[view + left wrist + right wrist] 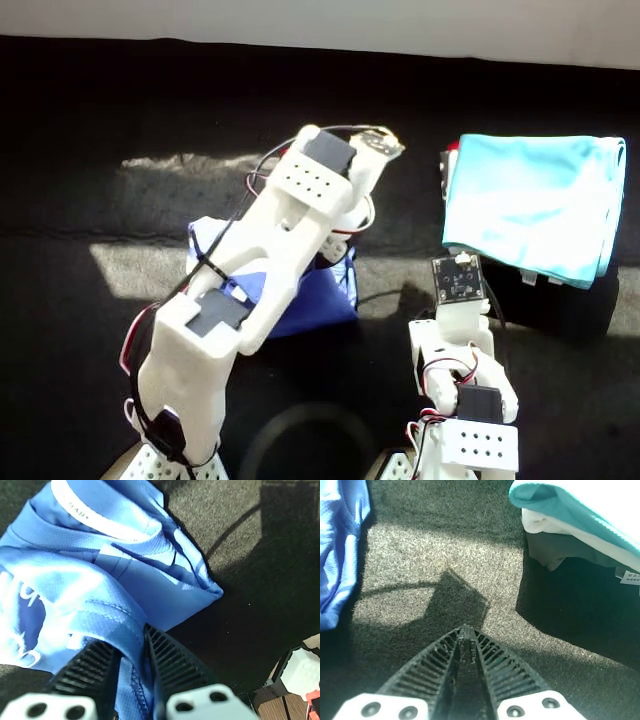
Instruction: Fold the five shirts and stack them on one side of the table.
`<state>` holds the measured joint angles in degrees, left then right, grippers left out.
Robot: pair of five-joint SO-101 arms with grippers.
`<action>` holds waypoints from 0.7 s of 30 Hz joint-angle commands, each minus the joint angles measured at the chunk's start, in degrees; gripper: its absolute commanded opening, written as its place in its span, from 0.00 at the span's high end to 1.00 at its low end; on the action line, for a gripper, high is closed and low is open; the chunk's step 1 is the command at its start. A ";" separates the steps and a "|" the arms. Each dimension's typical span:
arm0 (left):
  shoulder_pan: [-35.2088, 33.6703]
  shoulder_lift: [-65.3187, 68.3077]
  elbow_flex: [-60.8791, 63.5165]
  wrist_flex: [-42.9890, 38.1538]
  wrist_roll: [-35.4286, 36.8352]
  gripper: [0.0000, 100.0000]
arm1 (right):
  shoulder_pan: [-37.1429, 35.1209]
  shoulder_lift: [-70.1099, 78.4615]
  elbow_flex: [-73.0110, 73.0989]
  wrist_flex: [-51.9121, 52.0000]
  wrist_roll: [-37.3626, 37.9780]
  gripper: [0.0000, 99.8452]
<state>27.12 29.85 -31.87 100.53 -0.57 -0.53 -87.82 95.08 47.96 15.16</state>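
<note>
A blue shirt (300, 290) lies crumpled at the table's middle, partly under the left arm. In the left wrist view my left gripper (134, 642) is shut on a fold of the blue shirt (90, 580), its white collar band showing. At the right side of the table, a folded light-blue shirt (535, 200) tops a stack of folded shirts with a black one (560, 300) below. My right gripper (465, 632) is shut on nothing, low over the dark cloth between the blue shirt (340, 545) and the stack (580, 520).
Black cloth (100, 130) covers the whole table, with sunlit patches on the left. A white wall runs along the far edge. The right arm's base (470, 420) stands near the front edge, just in front of the stack.
</note>
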 commanded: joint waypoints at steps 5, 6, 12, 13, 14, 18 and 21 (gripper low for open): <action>-0.31 -0.75 -5.76 0.79 0.62 0.79 | 0.40 -0.48 6.55 -0.31 -0.53 0.99; -0.84 -1.71 -5.76 0.79 0.62 0.79 | 0.40 -0.48 6.55 -0.31 -0.53 0.99; -7.08 -10.33 -4.97 0.79 0.35 0.79 | 0.40 -0.48 6.55 -0.31 -0.53 0.99; -8.84 -11.82 -3.91 0.79 0.26 0.80 | 0.40 -0.48 6.55 -0.31 -0.53 0.99; -10.68 -12.79 -2.95 0.79 0.26 0.83 | 0.40 -0.48 6.55 -0.31 -0.53 0.99; -14.81 -12.88 3.91 0.53 -0.09 0.98 | 0.40 -0.48 6.55 -0.31 -0.53 0.99; -13.85 -10.24 8.84 0.09 -2.46 0.99 | 0.40 -0.48 6.55 -0.31 -0.53 0.99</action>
<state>12.97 19.56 -25.89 100.70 -1.80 -0.53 -87.82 95.08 47.96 15.16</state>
